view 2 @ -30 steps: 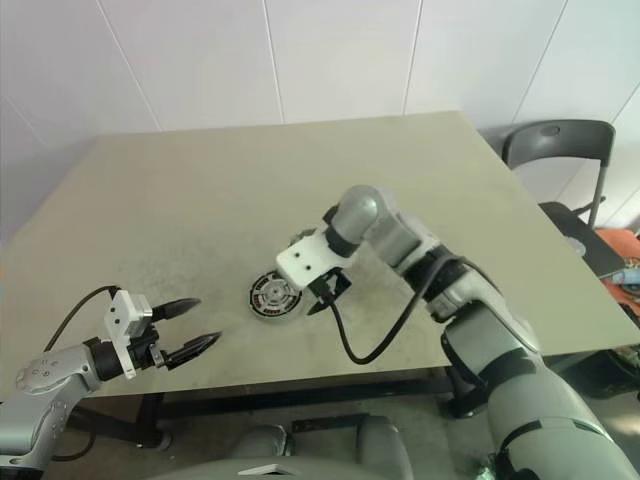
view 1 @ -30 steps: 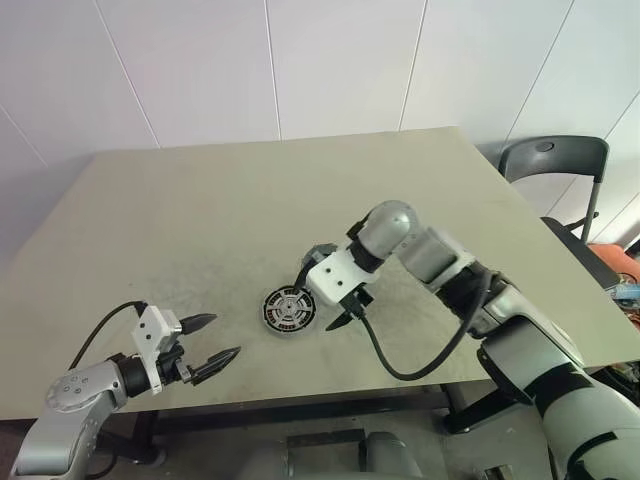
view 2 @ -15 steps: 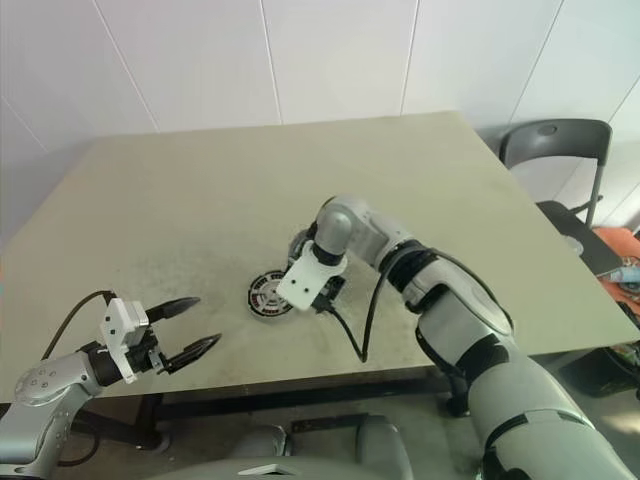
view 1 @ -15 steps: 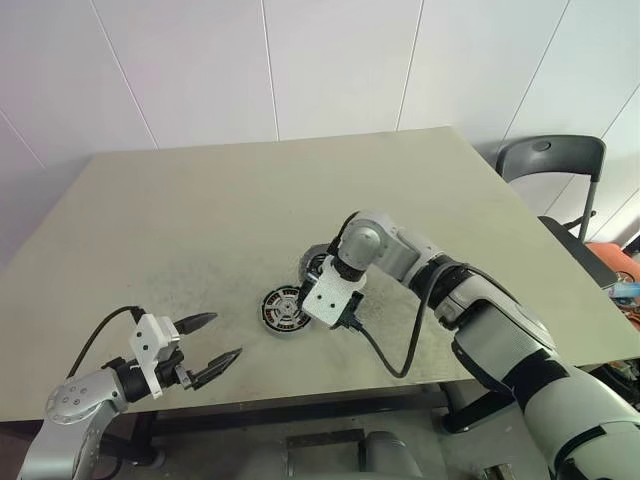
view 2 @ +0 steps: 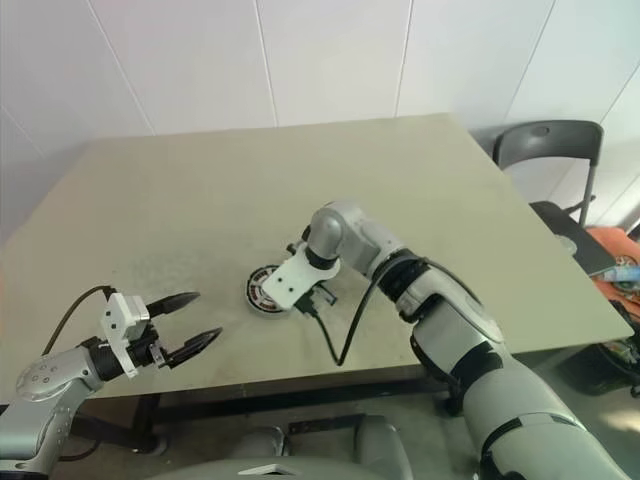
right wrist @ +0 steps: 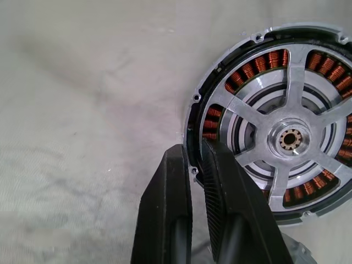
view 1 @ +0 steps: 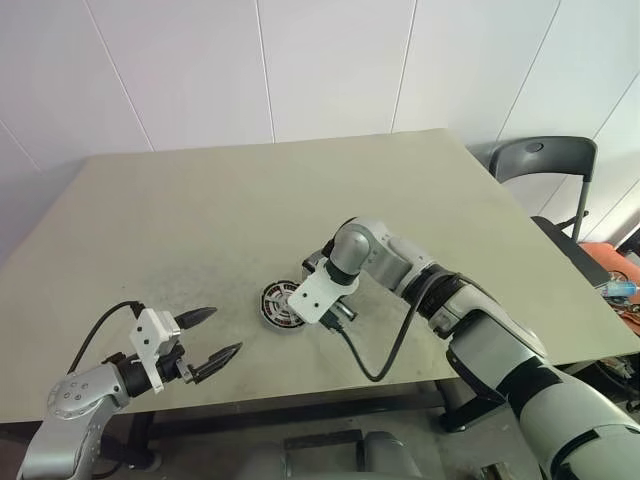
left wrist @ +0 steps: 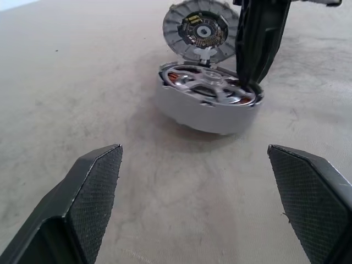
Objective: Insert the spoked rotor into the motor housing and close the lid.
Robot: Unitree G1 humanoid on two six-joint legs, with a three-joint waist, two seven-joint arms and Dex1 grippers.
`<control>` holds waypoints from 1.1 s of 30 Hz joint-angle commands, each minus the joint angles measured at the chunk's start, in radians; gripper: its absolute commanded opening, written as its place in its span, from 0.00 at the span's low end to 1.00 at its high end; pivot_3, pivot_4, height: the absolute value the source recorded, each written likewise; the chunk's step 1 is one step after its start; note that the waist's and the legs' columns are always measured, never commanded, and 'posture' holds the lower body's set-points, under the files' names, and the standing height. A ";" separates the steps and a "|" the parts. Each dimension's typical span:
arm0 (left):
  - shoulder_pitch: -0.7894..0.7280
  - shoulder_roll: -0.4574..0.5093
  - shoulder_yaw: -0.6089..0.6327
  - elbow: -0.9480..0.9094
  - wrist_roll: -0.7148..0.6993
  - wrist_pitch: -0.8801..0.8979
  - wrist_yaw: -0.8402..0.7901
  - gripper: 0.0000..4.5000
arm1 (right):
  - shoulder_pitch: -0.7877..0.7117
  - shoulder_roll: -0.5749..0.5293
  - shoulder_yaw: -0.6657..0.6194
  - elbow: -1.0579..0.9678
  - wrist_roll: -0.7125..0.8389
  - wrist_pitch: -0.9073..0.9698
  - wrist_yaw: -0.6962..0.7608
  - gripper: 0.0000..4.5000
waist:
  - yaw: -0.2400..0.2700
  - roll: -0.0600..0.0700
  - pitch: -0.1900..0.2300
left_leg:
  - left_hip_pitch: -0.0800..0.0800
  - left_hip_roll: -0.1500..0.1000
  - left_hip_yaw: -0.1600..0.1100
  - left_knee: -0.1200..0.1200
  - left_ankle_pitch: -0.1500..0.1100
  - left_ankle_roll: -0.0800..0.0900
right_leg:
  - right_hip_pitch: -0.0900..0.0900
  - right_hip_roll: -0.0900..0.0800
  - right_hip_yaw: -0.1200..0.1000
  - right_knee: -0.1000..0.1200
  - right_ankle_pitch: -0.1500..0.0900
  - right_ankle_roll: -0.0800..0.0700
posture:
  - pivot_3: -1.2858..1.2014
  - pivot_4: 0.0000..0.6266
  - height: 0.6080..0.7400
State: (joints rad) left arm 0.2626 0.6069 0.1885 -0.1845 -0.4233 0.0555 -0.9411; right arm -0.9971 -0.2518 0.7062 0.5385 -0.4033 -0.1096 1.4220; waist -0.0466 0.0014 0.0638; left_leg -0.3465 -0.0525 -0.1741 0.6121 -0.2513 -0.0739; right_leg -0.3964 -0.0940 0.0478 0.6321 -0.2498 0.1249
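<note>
The motor housing (left wrist: 206, 113) stands on the table, a short silver cup with coppery windings. The spoked rotor (right wrist: 289, 137) lies inside it, black ring and silver spokes level with the rim. The lid (left wrist: 201, 30) stands tilted up at the housing's far edge, inner face showing. My right gripper (right wrist: 193, 154) points down at the housing's rim with its fingers together; the tips touch the rim (left wrist: 247, 85), and I cannot tell whether they pinch it. My left gripper (view 1: 222, 332) hovers open over the table's near left, well short of the housing (view 1: 278, 305).
The tan table (view 1: 200, 220) reaches far beyond the parts. A black cable (view 1: 385, 365) loops from my right wrist back up to the right arm. A dark chair (view 1: 545, 160) stands beyond the table's right corner.
My right gripper has come down and leftward onto the housing's rim, and its fingers have gone from wide open to together. The left arm has stayed put.
</note>
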 commanded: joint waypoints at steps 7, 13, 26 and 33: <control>-0.008 0.005 -0.005 -0.054 0.006 0.012 0.027 1.00 | 0.004 0.034 -0.012 -0.212 0.027 0.368 0.118 0.01 | 0.002 0.001 0.001 | -0.001 0.001 0.000 0.001 0.000 0.000 | -0.001 0.002 0.000 -0.001 0.001 -0.002 | 0.52 0.00 1.00; -0.010 0.008 -0.010 -0.058 0.009 0.018 0.035 1.00 | -0.008 0.039 -0.005 -0.252 0.041 0.410 0.130 0.22 | 0.002 0.001 0.001 | -0.010 0.001 0.000 -0.001 0.001 -0.001 | -0.011 0.002 0.000 -0.001 0.006 -0.001 | 0.52 0.00 1.00; -0.018 0.005 -0.014 -0.061 0.017 0.025 0.039 1.00 | -0.123 0.028 -0.241 -0.377 0.260 0.685 0.099 0.99 | 0.003 0.001 0.001 | -0.009 0.001 0.000 0.001 0.001 -0.001 | -0.009 0.002 0.000 -0.001 0.002 -0.001 | 0.52 0.00 1.00; -0.012 0.009 -0.007 -0.066 0.014 0.030 0.043 1.00 | -0.108 -0.088 -0.455 -0.233 0.355 0.821 -0.096 0.99 | 0.007 0.000 0.000 | -0.009 0.001 0.001 0.001 0.000 -0.001 | -0.009 0.001 0.000 -0.002 0.002 -0.003 | 0.52 0.00 1.00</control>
State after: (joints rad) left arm 0.2608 0.6068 0.1708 -0.2161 -0.4041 0.0842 -0.9018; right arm -1.1193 -0.3145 0.2966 0.2738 -0.0620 0.6963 1.3731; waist -0.0393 0.0015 0.0638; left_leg -0.3557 -0.0516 -0.1730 0.6129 -0.2508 -0.0752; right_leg -0.4049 -0.0928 0.0482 0.6296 -0.2474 0.1220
